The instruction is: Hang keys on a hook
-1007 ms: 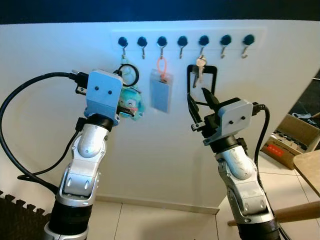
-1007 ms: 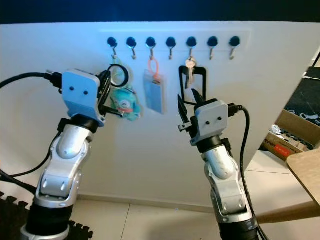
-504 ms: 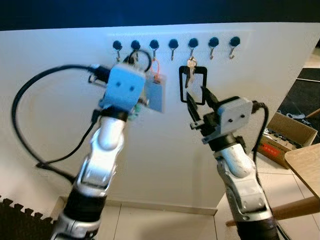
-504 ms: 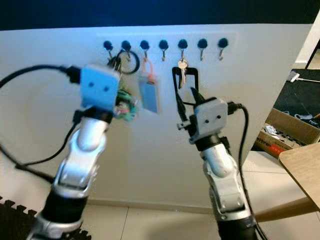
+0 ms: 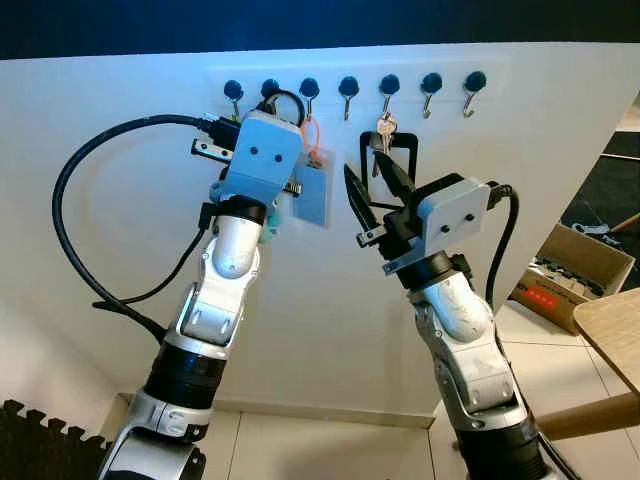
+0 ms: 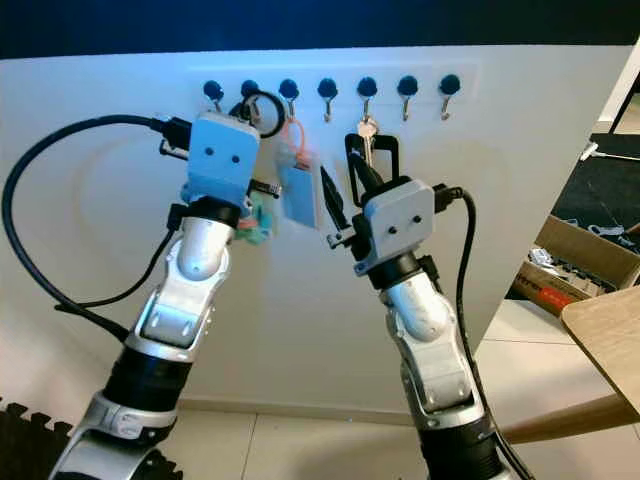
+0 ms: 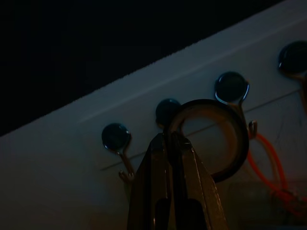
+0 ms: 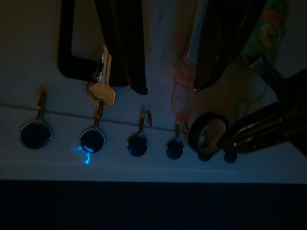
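Note:
A row of dark-knobbed hooks [image 5: 347, 88] runs along the white wall. My left gripper [image 7: 171, 138] is shut on a black key ring [image 7: 211, 139], held up against the second hook [image 5: 270, 90]. I cannot tell whether the ring sits on it. A teal fob [image 6: 258, 215] hangs below the ring, behind my left wrist. My right gripper [image 5: 375, 185] stands open in front of the wall, below the fourth and fifth hooks, holding nothing.
A blue badge [image 5: 312, 195] on an orange loop hangs from the third hook. A silver key [image 5: 383, 130] with a black strap hangs from the fifth. At the right are a cardboard box [image 5: 585, 270] and a wooden table corner [image 5: 615, 335]. A black foam mat [image 5: 40, 440] lies lower left.
My left gripper has carried the ring up and to the right, from below the first hook to the second. My right gripper has moved up and slightly left. The camera has shifted too.

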You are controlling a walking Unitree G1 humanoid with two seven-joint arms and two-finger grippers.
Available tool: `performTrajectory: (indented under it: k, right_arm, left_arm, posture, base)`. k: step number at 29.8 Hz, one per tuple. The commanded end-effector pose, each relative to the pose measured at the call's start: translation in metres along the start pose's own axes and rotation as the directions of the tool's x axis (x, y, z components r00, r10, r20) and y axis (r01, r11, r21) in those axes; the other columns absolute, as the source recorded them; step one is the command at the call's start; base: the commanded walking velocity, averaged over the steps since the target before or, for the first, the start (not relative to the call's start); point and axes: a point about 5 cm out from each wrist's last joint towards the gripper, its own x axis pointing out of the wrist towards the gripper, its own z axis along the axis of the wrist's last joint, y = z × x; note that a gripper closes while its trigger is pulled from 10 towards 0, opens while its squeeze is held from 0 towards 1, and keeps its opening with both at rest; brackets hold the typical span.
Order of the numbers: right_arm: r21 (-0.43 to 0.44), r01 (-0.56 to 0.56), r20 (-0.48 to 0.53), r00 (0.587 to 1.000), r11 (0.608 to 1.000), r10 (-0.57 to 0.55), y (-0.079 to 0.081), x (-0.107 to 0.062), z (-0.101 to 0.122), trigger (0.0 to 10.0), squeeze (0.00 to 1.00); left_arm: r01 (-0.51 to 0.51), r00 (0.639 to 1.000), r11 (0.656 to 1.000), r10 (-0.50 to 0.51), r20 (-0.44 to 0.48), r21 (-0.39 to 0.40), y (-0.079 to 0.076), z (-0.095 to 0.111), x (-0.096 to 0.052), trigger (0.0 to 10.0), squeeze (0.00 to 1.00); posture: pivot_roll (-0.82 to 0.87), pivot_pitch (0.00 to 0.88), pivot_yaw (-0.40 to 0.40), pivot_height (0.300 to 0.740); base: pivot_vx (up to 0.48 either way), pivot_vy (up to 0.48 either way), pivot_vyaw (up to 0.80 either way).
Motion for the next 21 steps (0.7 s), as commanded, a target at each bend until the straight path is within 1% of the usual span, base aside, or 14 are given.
performTrajectory:
  k: [1, 2, 4, 6, 7, 8, 11, 12, 13, 14, 15, 16, 17, 21]
  right_arm:
    - [0.019, -0.010, 0.025, 1.000, 1.000, 0.009, 0.002, 0.002, 0.006, 10.0, 0.00]
    - [0.019, -0.010, 0.025, 1.000, 1.000, 0.009, 0.002, 0.002, 0.006, 10.0, 0.00]
    - [0.021, -0.009, 0.020, 1.000, 1.000, 0.008, 0.002, 0.001, 0.005, 10.0, 0.00]
    - [0.021, -0.009, 0.020, 1.000, 1.000, 0.008, 0.002, 0.001, 0.005, 10.0, 0.00]
    - [0.023, -0.008, 0.016, 1.000, 1.000, 0.008, 0.002, 0.001, 0.004, 10.0, 0.00]
    - [0.024, -0.008, 0.015, 1.000, 1.000, 0.008, 0.002, 0.001, 0.004, 10.0, 0.00]
    - [0.026, -0.008, 0.013, 1.000, 1.000, 0.008, 0.002, 0.001, 0.003, 10.0, 0.00]
    - [0.026, -0.008, 0.012, 1.000, 1.000, 0.007, 0.002, 0.001, 0.003, 10.0, 0.00]
    - [0.027, -0.008, 0.011, 1.000, 1.000, 0.007, 0.002, 0.001, 0.003, 10.0, 0.00]
    - [0.028, -0.008, 0.010, 1.000, 1.000, 0.007, 0.002, 0.001, 0.003, 10.0, 0.00]
    - [0.028, -0.008, 0.010, 1.000, 1.000, 0.008, 0.002, 0.001, 0.002, 10.0, 0.00]
    - [0.029, -0.008, 0.009, 1.000, 1.000, 0.008, 0.002, 0.001, 0.002, 10.0, 0.00]
    - [0.029, -0.008, 0.009, 1.000, 1.000, 0.008, 0.002, 0.001, 0.002, 10.0, 0.00]
    - [0.030, -0.009, 0.009, 1.000, 1.000, 0.008, 0.002, 0.001, 0.002, 10.0, 0.00]
  left_arm:
    - [-0.021, 0.999, 0.999, 0.023, -0.044, 0.033, 0.006, -0.013, -0.004, 10.0, 0.00]
    - [-0.021, 0.999, 0.999, 0.023, -0.044, 0.033, 0.006, -0.013, -0.004, 10.0, 0.00]
    - [-0.011, 0.998, 0.999, 0.013, -0.062, 0.040, 0.005, -0.018, -0.013, 10.0, 0.00]
    - [-0.011, 0.998, 0.999, 0.013, -0.062, 0.040, 0.005, -0.018, -0.013, 10.0, 0.00]
    - [0.000, 0.997, 0.999, 0.004, -0.080, 0.043, 0.002, -0.021, -0.020, 10.0, 0.00]
    - [0.001, 0.996, 0.999, 0.003, -0.084, 0.043, 0.001, -0.022, -0.022, 10.0, 0.00]
    - [0.000, 0.996, 0.999, 0.004, -0.089, 0.044, 0.000, -0.023, -0.024, 10.0, 0.00]
    - [0.000, 0.996, 0.999, 0.004, -0.089, 0.045, 0.001, -0.023, -0.024, 10.0, 0.01]
    - [-0.003, 0.996, 0.999, 0.007, -0.090, 0.047, 0.001, -0.024, -0.024, 10.0, 0.10]
    - [-0.005, 0.996, 0.999, 0.009, -0.090, 0.048, 0.002, -0.024, -0.024, 10.0, 0.10]
    - [-0.009, 0.996, 0.999, 0.014, -0.089, 0.049, 0.002, -0.024, -0.023, 10.0, 0.60]
    - [-0.014, 0.996, 0.999, 0.019, -0.086, 0.050, 0.003, -0.024, -0.022, 10.0, 0.90]
    - [-0.019, 0.996, 0.999, 0.023, -0.084, 0.047, 0.003, -0.024, -0.021, 10.0, 1.00]
    - [-0.027, 0.997, 0.999, 0.031, -0.073, 0.044, 0.004, -0.022, -0.020, 10.0, 1.00]
  posture:
    - [-0.01, 0.173, 0.085, 0.740]
    - [-0.01, 0.173, 0.085, 0.740]
    - [0.00, 0.174, 0.084, 0.740]
    - [0.00, 0.174, 0.084, 0.740]
    - [0.00, 0.176, 0.081, 0.740]
    - [0.00, 0.176, 0.080, 0.740]
    - [0.00, 0.176, 0.079, 0.740]
    - [0.00, 0.176, 0.079, 0.740]
    - [0.00, 0.176, 0.078, 0.740]
    - [0.00, 0.176, 0.078, 0.740]
    - [0.00, 0.175, 0.078, 0.740]
    - [0.00, 0.175, 0.078, 0.740]
    - [0.00, 0.174, 0.077, 0.740]
    - [0.00, 0.173, 0.076, 0.740]
  base:
    - [0.000, 0.000, 0.00]
    - [0.000, 0.000, 0.00]
    - [0.000, 0.000, 0.00]
    - [0.000, 0.000, 0.00]
    - [0.000, 0.000, 0.00]
    - [0.000, 0.000, 0.00]
    - [0.000, 0.000, 0.00]
    - [0.000, 0.000, 0.00]
    - [0.000, 0.000, 0.00]
    - [0.000, 0.000, 0.00]
    - [0.000, 0.000, 0.00]
    - [0.000, 0.000, 0.00]
    - [0.000, 0.000, 0.00]
    - [0.000, 0.000, 0.00]
